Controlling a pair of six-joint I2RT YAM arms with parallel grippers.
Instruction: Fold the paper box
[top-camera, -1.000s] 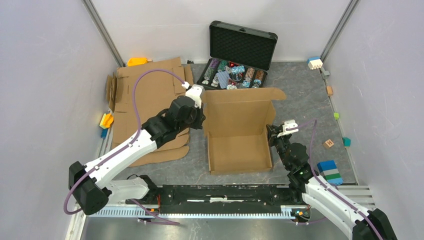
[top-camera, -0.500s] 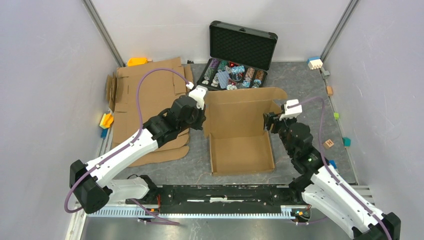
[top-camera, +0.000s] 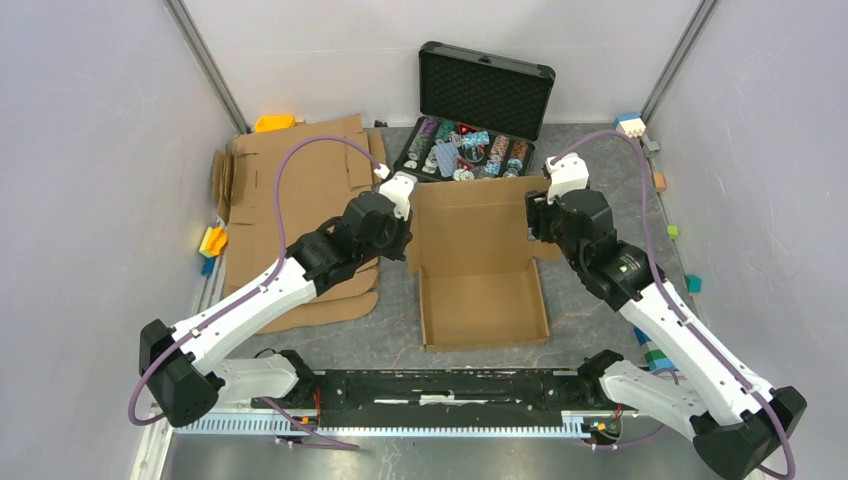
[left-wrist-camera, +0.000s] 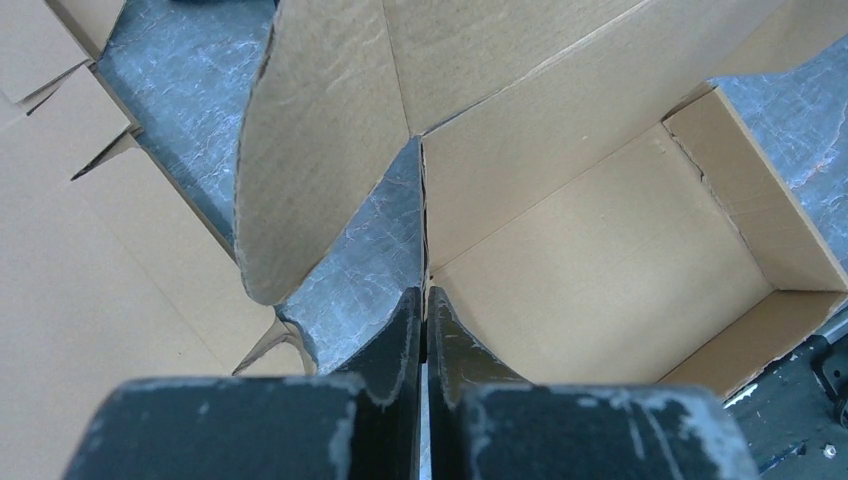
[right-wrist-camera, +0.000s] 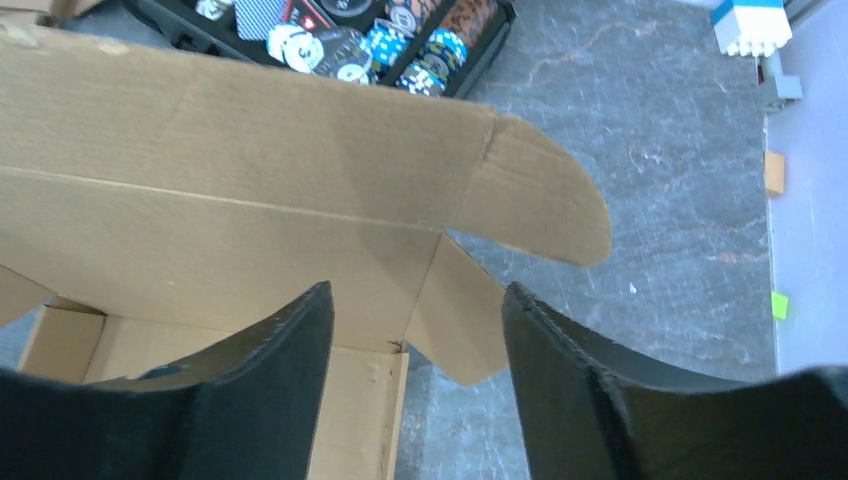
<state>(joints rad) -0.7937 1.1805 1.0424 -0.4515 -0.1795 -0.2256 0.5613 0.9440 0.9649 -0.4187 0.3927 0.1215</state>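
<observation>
The paper box (top-camera: 483, 290) sat mid-tabletop, its shallow tray toward the arm bases and its lid panel (right-wrist-camera: 230, 170) rising on the far side, the lid's long axis running left to right across both arms. The right arm's jaws stood wide apart with nothing between them, poised over the box's right rear corner. The lid's rounded ear flap (right-wrist-camera: 535, 195) lay just ahead and slightly right of them, so that arm looked the better placed to tuck the ear inward. The left arm's jaws were pressed together at the left rear corner, in line with the upright seam there; whether a cardboard edge was nipped between them could not be told. The grey tabletop (top-camera: 600, 170) looked flat, with room to the right of the box. The open black case (top-camera: 485, 85) of poker chips (top-camera: 460, 150) stood just behind the lid, and flat cardboard sheets (top-camera: 300, 190) lay close on the left.
</observation>
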